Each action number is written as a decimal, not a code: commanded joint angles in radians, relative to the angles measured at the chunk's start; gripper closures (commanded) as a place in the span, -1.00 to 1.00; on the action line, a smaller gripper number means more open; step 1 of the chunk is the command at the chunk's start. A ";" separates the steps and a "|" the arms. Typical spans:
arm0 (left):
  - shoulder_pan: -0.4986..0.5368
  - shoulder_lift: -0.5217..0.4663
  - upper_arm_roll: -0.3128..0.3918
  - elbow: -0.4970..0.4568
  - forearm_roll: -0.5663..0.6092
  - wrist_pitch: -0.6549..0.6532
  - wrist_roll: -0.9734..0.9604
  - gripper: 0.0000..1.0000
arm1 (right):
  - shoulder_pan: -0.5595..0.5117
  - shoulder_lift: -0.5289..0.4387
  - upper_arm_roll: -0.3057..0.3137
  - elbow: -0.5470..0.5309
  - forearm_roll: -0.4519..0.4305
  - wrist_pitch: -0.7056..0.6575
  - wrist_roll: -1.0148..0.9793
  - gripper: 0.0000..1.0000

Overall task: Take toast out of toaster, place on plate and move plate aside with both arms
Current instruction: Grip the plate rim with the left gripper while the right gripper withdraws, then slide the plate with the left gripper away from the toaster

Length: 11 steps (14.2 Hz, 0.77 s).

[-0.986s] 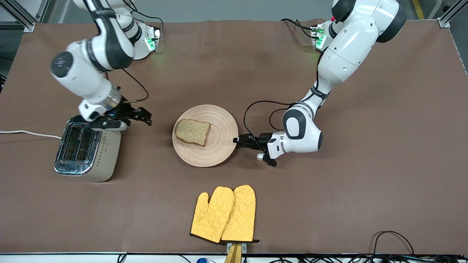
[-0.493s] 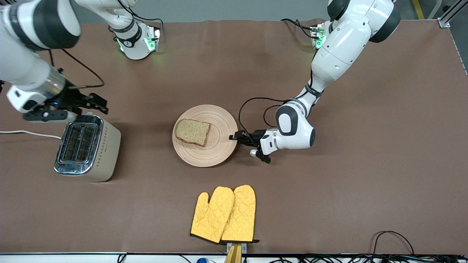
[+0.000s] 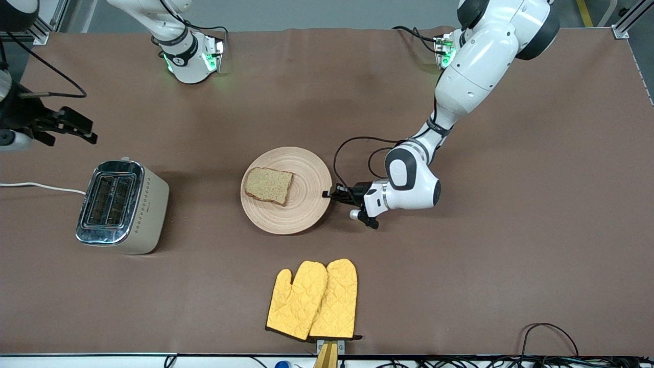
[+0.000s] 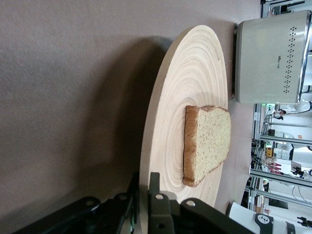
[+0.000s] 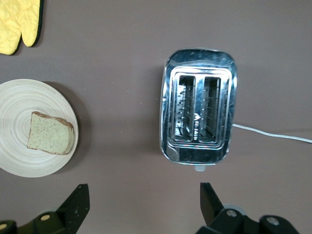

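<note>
Left hand (image 3: 327,194) clamped on plate (image 3: 306,214) rim at frame centre; plate should be slid level so toast (image 3: 269,185) stays put; right hand (image 3: 66,128) spread, idle.

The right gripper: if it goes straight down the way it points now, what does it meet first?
Probably the toaster. The right gripper hangs open, and its wrist view looks down on the toaster's empty slots. In the front view it shows just off the toaster, so it might meet the table instead.
</note>
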 commanded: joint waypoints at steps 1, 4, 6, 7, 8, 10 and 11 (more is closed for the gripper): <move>0.041 -0.059 -0.003 0.012 -0.018 -0.002 -0.040 1.00 | -0.038 0.009 0.017 0.081 -0.021 -0.055 -0.029 -1.00; 0.084 -0.126 -0.003 0.013 -0.013 -0.005 -0.100 0.99 | -0.027 0.015 0.023 0.099 -0.073 -0.066 -0.027 -1.00; 0.124 -0.159 -0.001 0.012 -0.009 -0.009 -0.121 0.99 | -0.030 0.015 0.023 0.099 -0.072 -0.068 -0.029 -1.00; 0.149 -0.177 -0.001 0.009 -0.007 -0.012 -0.129 0.99 | -0.033 0.016 0.022 0.099 -0.067 -0.068 -0.030 -1.00; 0.169 -0.189 -0.001 0.004 -0.006 -0.016 -0.131 1.00 | -0.032 0.016 0.022 0.099 -0.067 -0.069 -0.029 -1.00; 0.221 -0.205 0.000 0.001 0.008 -0.038 -0.131 1.00 | -0.030 0.016 0.022 0.099 -0.067 -0.069 -0.027 -1.00; 0.250 -0.211 0.003 0.003 0.031 -0.067 -0.132 1.00 | -0.029 0.016 0.022 0.098 -0.067 -0.071 -0.027 -1.00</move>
